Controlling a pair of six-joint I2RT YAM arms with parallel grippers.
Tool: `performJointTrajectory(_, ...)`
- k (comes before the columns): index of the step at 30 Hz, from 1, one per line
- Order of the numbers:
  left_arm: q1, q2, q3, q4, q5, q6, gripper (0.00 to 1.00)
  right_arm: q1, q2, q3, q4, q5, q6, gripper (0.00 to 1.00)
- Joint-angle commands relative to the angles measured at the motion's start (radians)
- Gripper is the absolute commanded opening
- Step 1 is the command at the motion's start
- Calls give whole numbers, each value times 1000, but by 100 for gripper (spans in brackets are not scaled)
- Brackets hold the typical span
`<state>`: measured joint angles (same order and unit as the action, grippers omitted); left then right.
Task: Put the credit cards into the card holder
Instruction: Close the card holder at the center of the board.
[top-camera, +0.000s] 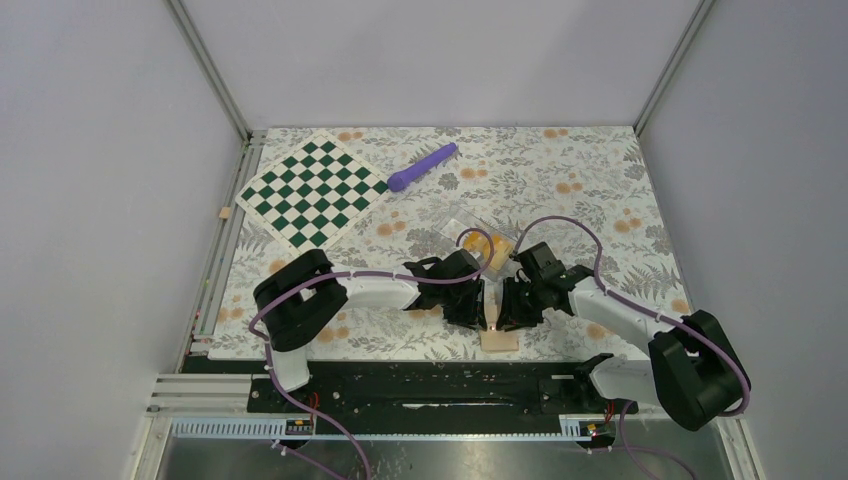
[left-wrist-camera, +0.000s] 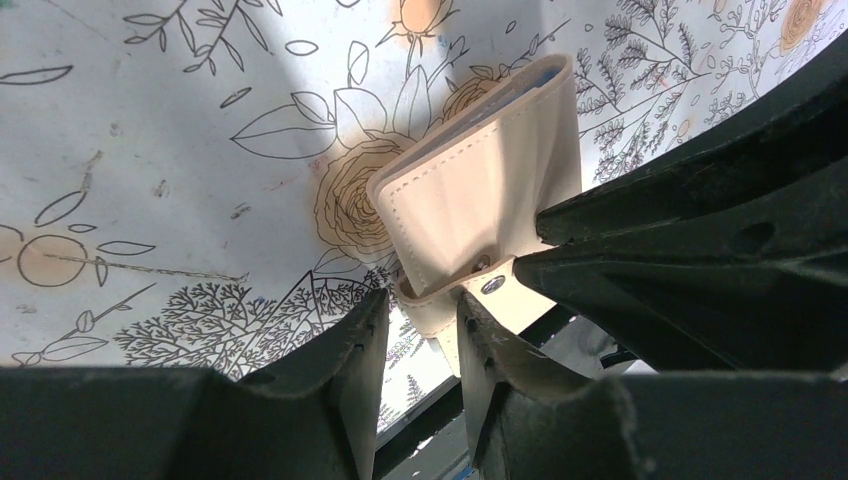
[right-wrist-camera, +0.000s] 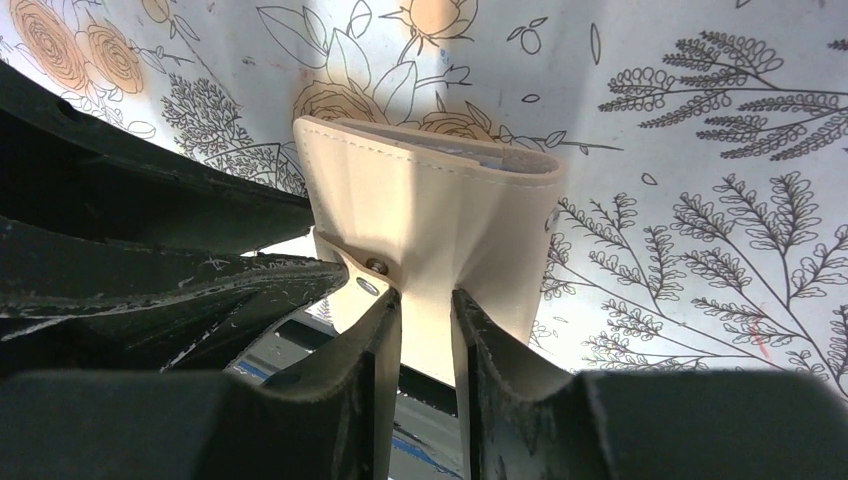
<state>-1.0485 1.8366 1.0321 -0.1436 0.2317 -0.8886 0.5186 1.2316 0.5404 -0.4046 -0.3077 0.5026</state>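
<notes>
At the table's (top-camera: 600, 200) near edge, the left gripper (left-wrist-camera: 422, 308) and right gripper (right-wrist-camera: 425, 302) are resting part open on the wallet (left-wrist-camera: 480, 190), which is creasing like soft, light leather, so its stitched edges seem the best hold.

**Card holder (top-camera: 497, 338) at the near table (top-camera: 600, 180) edge, flanked by both grippers**

The card holder is flanked by the left gripper (top-camera: 474, 318) and the right gripper (top-camera: 512, 315), with each pair of fingers resting part open against it. Just behind it, the credit cards (top-camera: 499, 247) are kept inside a plastic case (top-camera: 455, 228). A chessboard (top-camera: 313, 190) is laid at the far left, with a rod (top-camera: 422, 166) to its right.
</notes>
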Motion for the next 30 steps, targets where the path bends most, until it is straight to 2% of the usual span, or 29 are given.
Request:
performJointTrajectory(1,-7,22,19,-45,-26,19,32,8,58,-17,47,33,-19,32)
performJointTrajectory(4,-7,13,14,-41,-28,15,33,7,58,-20,50,37,-20,32)
performJointTrajectory(9,-6,-23,-14,21,-11,-9,41,8,56,-22,50,36,-18,33)
performJointTrajectory(20,-4,5,-29,72,9,-28,40,8,66,-23,55,27,-20,34)
performJointTrajectory(30,-4,51,-13,52,-13,-44,37,8,77,-28,63,22,-19,34)
